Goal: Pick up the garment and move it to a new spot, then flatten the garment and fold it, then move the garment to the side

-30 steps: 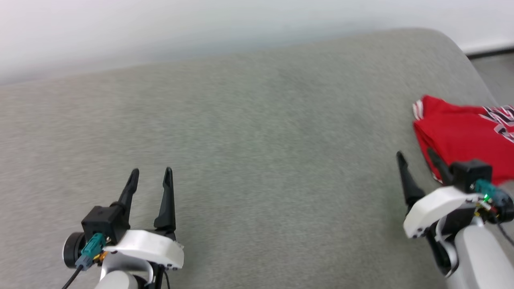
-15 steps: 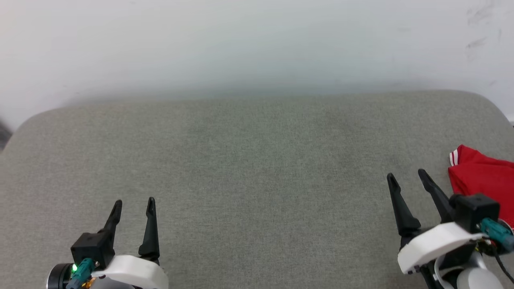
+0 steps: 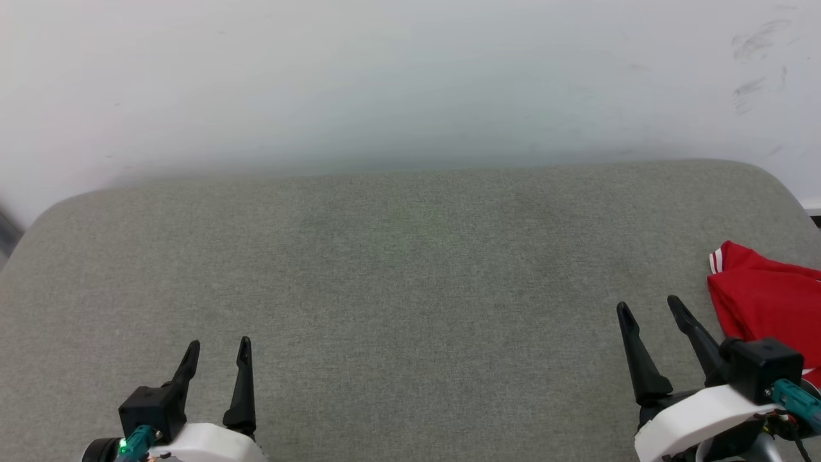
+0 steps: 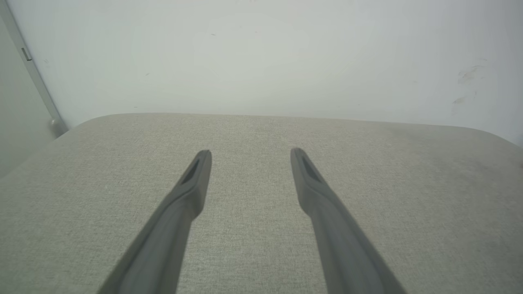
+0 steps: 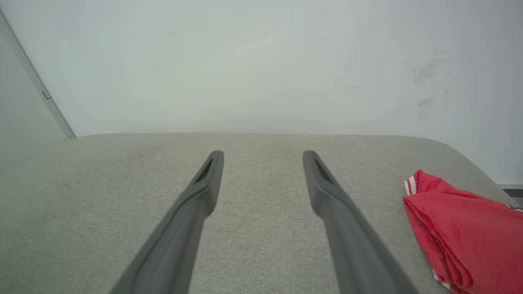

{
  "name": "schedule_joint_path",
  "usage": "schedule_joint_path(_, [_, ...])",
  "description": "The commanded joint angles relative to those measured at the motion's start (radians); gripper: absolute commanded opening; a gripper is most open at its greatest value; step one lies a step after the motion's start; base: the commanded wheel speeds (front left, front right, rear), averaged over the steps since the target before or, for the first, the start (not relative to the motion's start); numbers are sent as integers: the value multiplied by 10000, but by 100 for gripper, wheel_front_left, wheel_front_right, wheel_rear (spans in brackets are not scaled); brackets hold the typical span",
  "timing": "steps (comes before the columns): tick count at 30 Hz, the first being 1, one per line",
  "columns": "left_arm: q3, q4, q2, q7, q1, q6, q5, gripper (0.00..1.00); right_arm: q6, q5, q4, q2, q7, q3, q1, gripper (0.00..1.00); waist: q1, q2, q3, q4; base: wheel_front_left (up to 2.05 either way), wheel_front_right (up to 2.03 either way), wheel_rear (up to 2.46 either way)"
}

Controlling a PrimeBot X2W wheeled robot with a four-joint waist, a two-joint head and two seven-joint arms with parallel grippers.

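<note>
Two claws, both empty and spread to a moderate gap, over a grey fabric-covered desk (image 3: pixel 410 289) against a pale wall (image 3: pixel 410 83). Left claw (image 3: pixel 219 342) at lower left of head view, fingers pointing toward wall, nothing between them; left wrist view confirms left claw (image 4: pixel 251 152) parted with only bare grey fabric under and ahead of it. Right claw (image 3: pixel 647 303) at lower right, fingers angled slightly left, also parted and holding nothing; right wrist view shows the same (image 5: pixel 263 153). Garment (image 3: pixel 763 308) lies on the desk at its right edge, near the far right corner, cut off by the frame edge in head view. It is a red folded-over bundle, layers stacked along its near-left side, red-white striped trim (image 3: pixel 716 259) at its far-left tip. In right wrist view garment (image 5: pixel 461 228) sits just right of the right finger, grey fabric visible between them, not touching. Dark scuff marks (image 3: pixel 753 45) on wall upper right. Middle and left of desk carry nothing but fabric
</note>
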Motion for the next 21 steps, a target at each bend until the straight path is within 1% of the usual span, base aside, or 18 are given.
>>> schedule_joint_path(1, [29, 20, -22, -42, 7, 6, -24, 100, -3, -32, -100, 54, 8, 9, 171, 100, 2, 0, -1, -6, 0, 0, 0])
schedule_joint_path(12, [59, 87, -12, -71, -55, -52, -87, 100, -3, -24, -201, 119, 40, -10, 172, 100, 2, 0, 32, -28, 0, 0, 0])
schedule_joint_path(13, [27, 102, -13, -36, 11, -42, -75, 0, 0, -44, -128, 86, 40, -2, 94, 0, 2, 0, 32, -29, 0, 0, 0])
schedule_joint_path(15, [-16, 228, -123, -22, 77, -60, -119, 0, 0, 3, 37, 87, 30, 13, 148, 0, 2, 0, 34, -28, 0, 0, 0])
schedule_joint_path(21, [368, 287, -405, 255, -3, -370, -1008, 0, 0, 1299, 262, 53, 15, -36, 34, 0, 2, 0, 56, -2, 0, 0, 0])
